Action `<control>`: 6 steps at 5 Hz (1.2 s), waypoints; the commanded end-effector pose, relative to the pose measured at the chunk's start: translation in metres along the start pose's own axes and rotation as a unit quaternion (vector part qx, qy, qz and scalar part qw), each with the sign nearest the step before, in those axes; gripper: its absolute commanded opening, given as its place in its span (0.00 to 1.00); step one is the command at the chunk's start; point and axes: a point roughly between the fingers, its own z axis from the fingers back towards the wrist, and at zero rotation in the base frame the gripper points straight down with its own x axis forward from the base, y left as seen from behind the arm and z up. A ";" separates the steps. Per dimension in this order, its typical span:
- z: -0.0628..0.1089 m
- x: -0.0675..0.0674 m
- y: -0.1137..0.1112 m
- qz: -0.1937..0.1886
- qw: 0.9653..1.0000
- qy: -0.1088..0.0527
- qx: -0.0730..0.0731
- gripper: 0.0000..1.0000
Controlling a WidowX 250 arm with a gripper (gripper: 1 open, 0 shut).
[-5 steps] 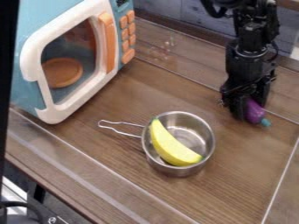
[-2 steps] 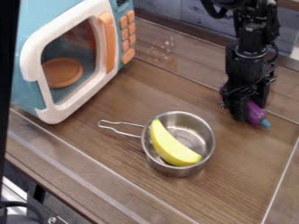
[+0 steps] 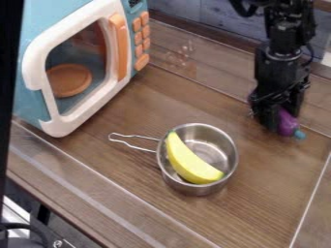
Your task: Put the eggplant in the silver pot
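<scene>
The purple eggplant (image 3: 285, 123) lies on the wooden table at the right, its teal stem cap pointing right. My black gripper (image 3: 277, 107) stands straight down over it, with its fingers shut on the eggplant's left part. The silver pot (image 3: 230, 143) sits lower, near the middle of the table, its wire loop handle (image 3: 130, 142) pointing left. Gripper and eggplant are apart from the pot, up and to its right.
A yellow banana-like piece (image 3: 192, 161) lies inside the pot. A teal-and-cream toy microwave (image 3: 77, 58) stands at the left with its door facing front. The wooden table (image 3: 155, 107) ends at the lower left, where a dark edge shows.
The gripper and arm have shifted slightly to the right, and the eggplant has moved a little with them. The pot and microwave have not moved.
</scene>
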 end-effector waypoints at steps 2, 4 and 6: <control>0.041 -0.004 -0.017 -0.005 0.998 -0.012 -0.070 0.00; 0.042 -0.009 -0.016 0.004 0.996 -0.013 -0.085 0.00; 0.072 -0.015 -0.004 -0.063 0.995 0.003 -0.075 0.00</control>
